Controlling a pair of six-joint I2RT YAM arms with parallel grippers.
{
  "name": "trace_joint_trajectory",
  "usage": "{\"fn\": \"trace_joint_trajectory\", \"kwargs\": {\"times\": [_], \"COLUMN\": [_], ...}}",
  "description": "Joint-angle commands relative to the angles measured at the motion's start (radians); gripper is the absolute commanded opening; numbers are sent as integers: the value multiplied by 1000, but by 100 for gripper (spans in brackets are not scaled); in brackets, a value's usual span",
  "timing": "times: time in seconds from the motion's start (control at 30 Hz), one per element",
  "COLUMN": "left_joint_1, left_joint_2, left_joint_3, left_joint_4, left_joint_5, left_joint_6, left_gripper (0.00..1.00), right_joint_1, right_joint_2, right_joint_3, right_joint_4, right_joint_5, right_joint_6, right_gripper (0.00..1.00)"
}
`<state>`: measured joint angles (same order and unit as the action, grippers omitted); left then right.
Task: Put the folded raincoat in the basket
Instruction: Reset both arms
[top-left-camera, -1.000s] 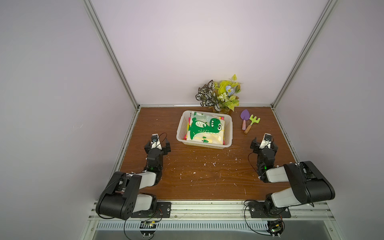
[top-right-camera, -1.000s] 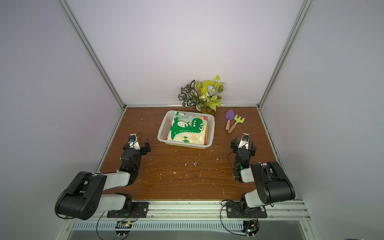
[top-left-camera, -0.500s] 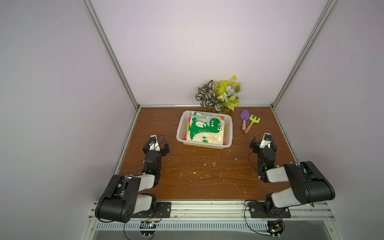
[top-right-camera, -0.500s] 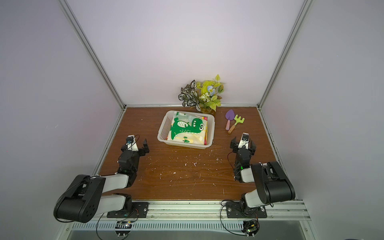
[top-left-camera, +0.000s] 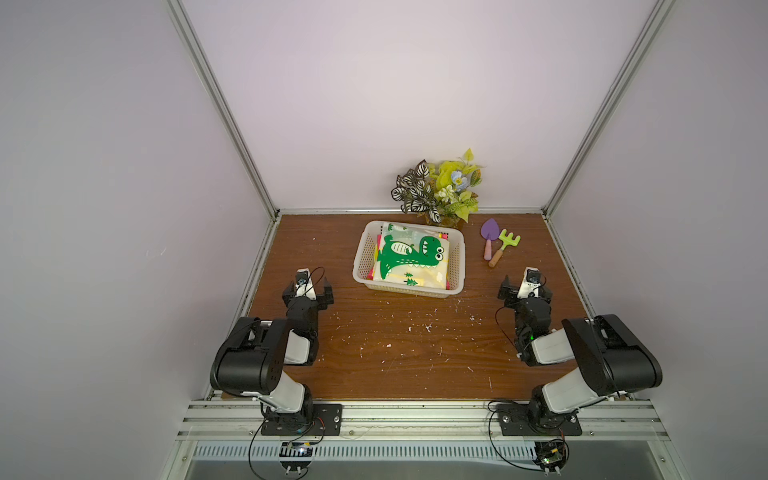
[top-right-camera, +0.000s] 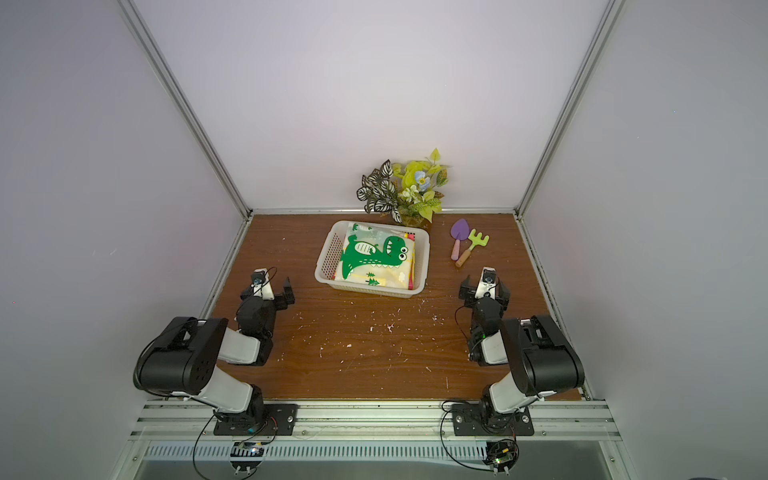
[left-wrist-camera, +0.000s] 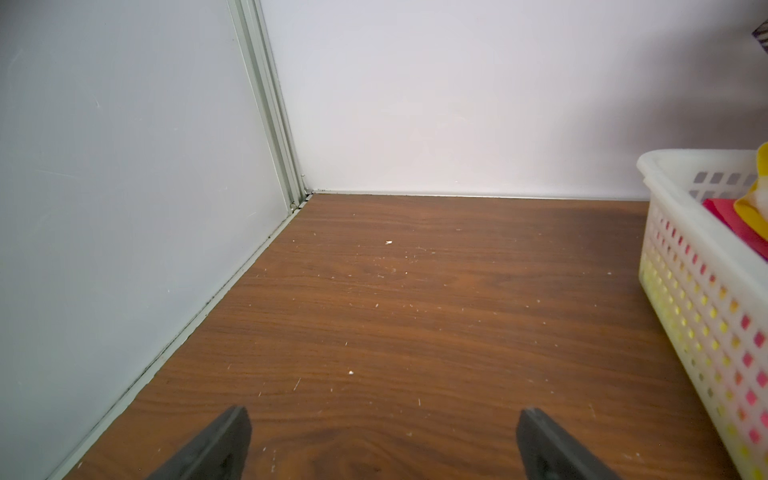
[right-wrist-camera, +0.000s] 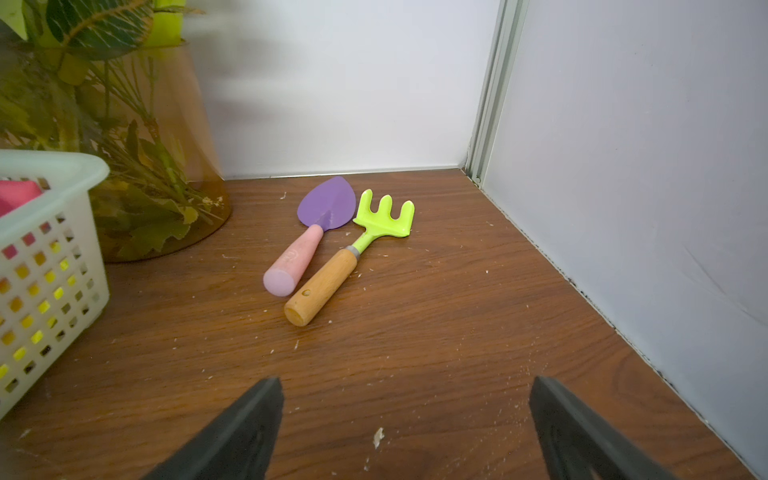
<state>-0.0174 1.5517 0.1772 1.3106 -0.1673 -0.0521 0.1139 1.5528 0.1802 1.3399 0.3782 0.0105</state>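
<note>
Raincoat (top-left-camera: 411, 259) first: you can see it folded flat inside the basket (top-left-camera: 360, 266), green dinosaur print facing up. It lies just below the centre of the frame in both top views. It fills most of the basket floor, and pink and yellow edges show along its sides. From the left wrist camera you also catch yellow and pink fabric behind the basket's perforated wall.

Your left gripper (top-left-camera: 309, 291) sits low over the table (top-left-camera: 415, 365), to the lower left of the basket and well apart from it. Its fingers (left-wrist-camera: 216, 449) are spread wide and hold nothing. Your right gripper (top-left-camera: 524, 291) sits to the lower right of the basket, likewise spread wide and empty. In its wrist view the jaws stand far apart with only bare wood between them.

Above the right gripper in the top views you have a purple trowel (top-left-camera: 489, 235) with a pink handle and a green rake (top-left-camera: 508, 243) with a wooden handle. They lie side by side, close together, but the handles do not touch. A plant (top-left-camera: 440, 193) in an amber vase stands against the back wall, just behind the basket's far right corner. White flecks (top-left-camera: 426, 328) are scattered across the table below the basket.
</note>
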Motion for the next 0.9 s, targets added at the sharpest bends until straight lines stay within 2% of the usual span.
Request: {"fn": "trace_joint_trajectory", "kwargs": {"times": [0.0, 0.87], "left_joint_1": [3, -1], "left_joint_2": [1, 1], "left_joint_3": [12, 13], "left_joint_4": [33, 36], "left_joint_5": [19, 23], "left_joint_6": [10, 18], "left_gripper": [99, 99], "right_joint_1": [-7, -8], "right_joint_2": [-8, -7], "right_joint_3": [15, 8], "right_joint_4": [29, 41], "right_joint_5": [-25, -25], "right_joint_6": [6, 3], "right_gripper": [100, 100]}}
